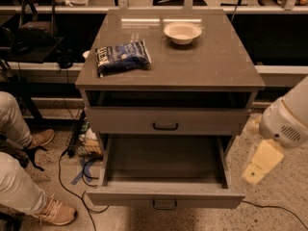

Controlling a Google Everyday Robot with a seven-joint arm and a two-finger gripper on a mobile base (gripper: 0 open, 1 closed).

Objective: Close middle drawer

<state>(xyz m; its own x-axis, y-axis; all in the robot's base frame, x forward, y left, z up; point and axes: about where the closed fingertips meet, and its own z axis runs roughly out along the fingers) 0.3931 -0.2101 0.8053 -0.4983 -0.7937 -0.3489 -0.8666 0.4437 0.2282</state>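
The middle drawer (165, 198) is pulled far out of the grey-wood cabinet. Its inside shows empty, and its small black loop handle (165, 204) is centred on the front. The upper drawer (165, 121) above it is shut. My gripper (256, 170), cream-coloured on a white arm (288, 121), hangs low at the right. It is just outside the open drawer's right front corner and apart from it. No third drawer front shows below.
A white bowl (182, 32) and a blue snack bag (122, 57) lie on the cabinet top (202, 66). A seated person's legs and shoes (29, 196) are at the left. Cables (72, 177) run over the speckled floor. Dark shelving stands behind.
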